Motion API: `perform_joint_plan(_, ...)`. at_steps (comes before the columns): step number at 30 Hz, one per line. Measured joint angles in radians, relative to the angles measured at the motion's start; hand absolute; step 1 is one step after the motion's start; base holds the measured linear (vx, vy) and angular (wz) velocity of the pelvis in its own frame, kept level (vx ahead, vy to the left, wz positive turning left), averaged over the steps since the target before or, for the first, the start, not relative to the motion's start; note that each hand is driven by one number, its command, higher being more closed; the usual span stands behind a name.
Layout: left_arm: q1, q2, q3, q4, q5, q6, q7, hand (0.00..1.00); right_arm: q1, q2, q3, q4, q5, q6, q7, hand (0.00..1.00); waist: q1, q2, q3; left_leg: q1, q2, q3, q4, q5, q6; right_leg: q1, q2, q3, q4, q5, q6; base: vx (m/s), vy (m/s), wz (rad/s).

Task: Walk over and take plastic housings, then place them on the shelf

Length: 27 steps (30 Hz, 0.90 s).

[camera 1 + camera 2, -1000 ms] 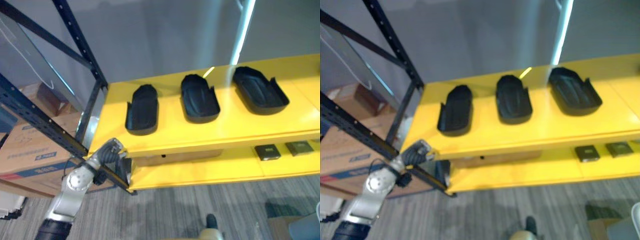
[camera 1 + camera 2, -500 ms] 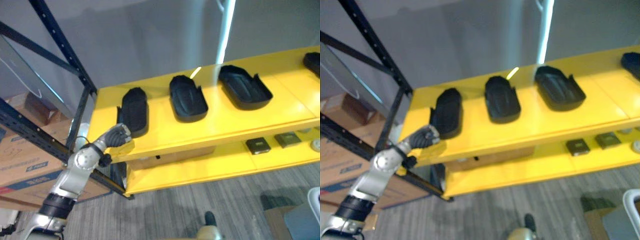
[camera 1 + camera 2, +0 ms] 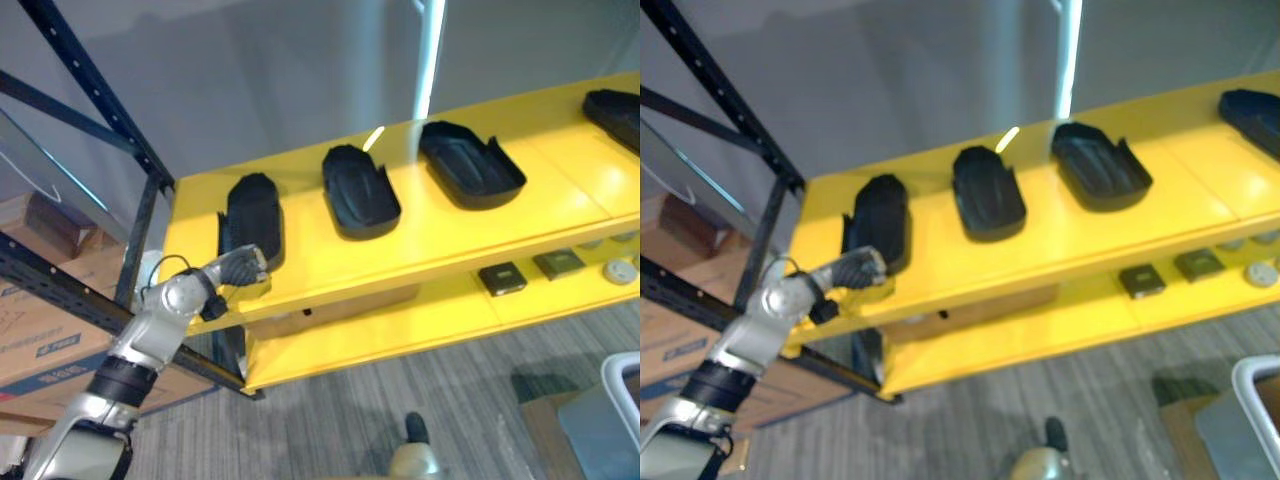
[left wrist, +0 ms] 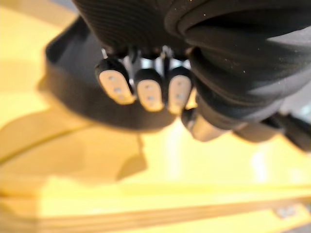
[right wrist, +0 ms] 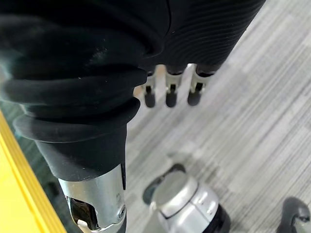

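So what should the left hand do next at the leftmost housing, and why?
Probably uncurl the fingers and ease forward over the near end of the leftmost housing to grip it. The left hand sits at that end, above the yellow shelf front edge, with its fingers curled on nothing, so it cannot grasp as it is.

The two head eyes are looking steeply down from well back, facing the yellow shelf and the grey carpet beneath it. Both are sharing the row of black housings and the left hand at the shelf's front edge. The left wrist camera is peering along its fingers from very close; the dark, blurred shape just past the fingertips is probably the nearest housing. The right wrist camera is looking down past the fingers of the right hand at carpet.
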Motion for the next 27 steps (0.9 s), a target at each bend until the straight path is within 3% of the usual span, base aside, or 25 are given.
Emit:
perform_joint_plan(10, -0.043, 0.001, -0.012, 0.046, 0.001, 0.030, -0.070, 1.00, -0.004, 0.000, 0.000, -0.007, 0.000, 0.006, -0.001, 0.00, -0.013, -0.002, 0.006, -0.001, 0.000, 0.015, -0.001, 0.000, 0.000, -0.010, 0.001, 0.005, 0.000, 0.002, 0.000, -0.04, -0.037, -0.04)
perform_joint_plan(18, -0.054, 0.003, -0.021, 0.062, 0.026, 0.029, -0.068, 1.00, -0.011, 0.000, 0.000, -0.009, 0.000, 0.006, -0.001, 0.00, -0.019, -0.002, 0.029, 0.000, 0.000, 0.018, 0.000, 0.000, 0.000, -0.011, 0.002, 0.005, 0.000, 0.003, -0.003, -0.05, -0.043, -0.01)
perform_joint_plan(27, -0.055, 0.003, -0.037, 0.117, 0.070, 0.035, -0.021, 1.00, -0.011, 0.000, 0.000, -0.028, 0.021, 0.006, -0.003, 0.00, -0.022, -0.011, 0.046, -0.001, 0.001, 0.021, 0.000, -0.001, -0.001, -0.013, 0.003, 0.005, 0.000, 0.004, -0.004, -0.03, -0.033, -0.01)
